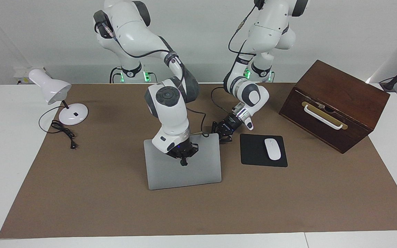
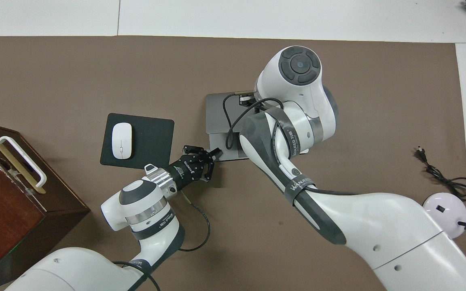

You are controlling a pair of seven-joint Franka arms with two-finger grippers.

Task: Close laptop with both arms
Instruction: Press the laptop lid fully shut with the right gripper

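Right hand (image 1: 183,162), fingers together, presses its tip on the lid of the laptop (image 1: 198,170), which lies mid-tabletop on the brown mat (image 1: 98,193) with the lid still about half open; in the overhead view a strip of deck shows at the edge nearer the robots. Left hand (image 1: 223,132), fingers also together, sits low at the laptop's corner, beside the black mouse pad (image 1: 253,151).

Opposed high views, shared brown mat (image 1: 81,206)
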